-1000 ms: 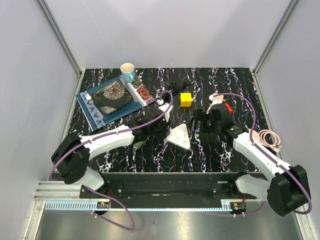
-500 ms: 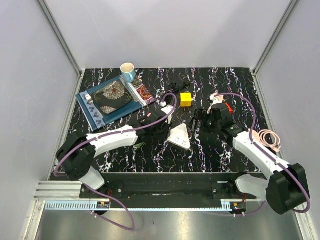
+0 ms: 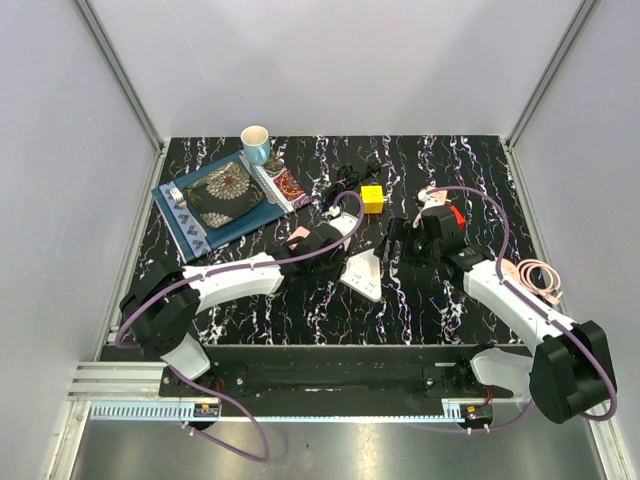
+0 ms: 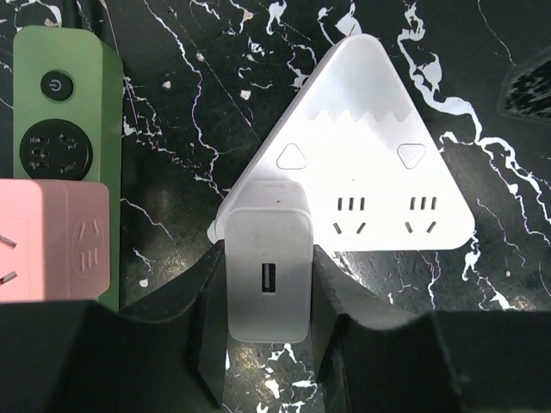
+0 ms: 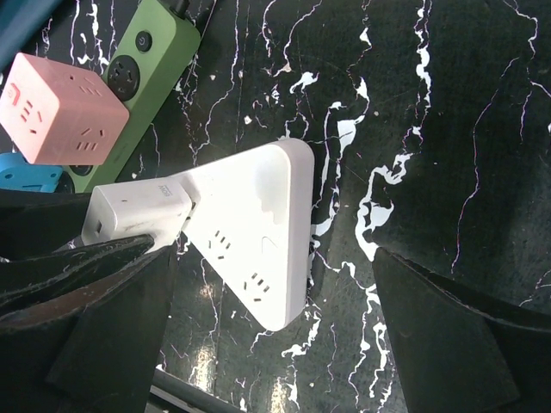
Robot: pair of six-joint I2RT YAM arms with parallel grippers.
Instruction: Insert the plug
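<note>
A black table (image 3: 470, 160) veined with white fills the enclosure, and both arms reach across it from the near edge. The left arm (image 3: 230, 275) stretches toward the middle. The right arm (image 3: 510, 300) angles in from the right, facing it.

A blue mat (image 3: 200, 228) lies at the far left with a patterned plate (image 3: 228, 190) on top. A pale cup (image 3: 255, 140) stands at the mat's far corner. A pink coiled cable (image 3: 540, 275) sits by the right edge of the table.

The white triangular power strip (image 4: 370, 172) lies flat in the centre between the two arms, with two sockets and two small triangular buttons showing on its face. Left of it in the left wrist view lies a green power strip (image 4: 56, 103) with a round socket and a power button. A pink cube socket (image 4: 52, 241) sits just beside it, overlapping its near end. A yellow cube (image 3: 371, 198) rests farther back, well apart from the white strip.

The right fingers (image 5: 448, 335) are spread wide with nothing between them, poised over the triangular strip.

The left fingers (image 4: 194, 301) are closed partway and clamp the plug (image 4: 267, 275), a white charger block with a USB port on its visible face. The plug's front end meets the strip's near left corner; whether its prongs are seated cannot be told
</note>
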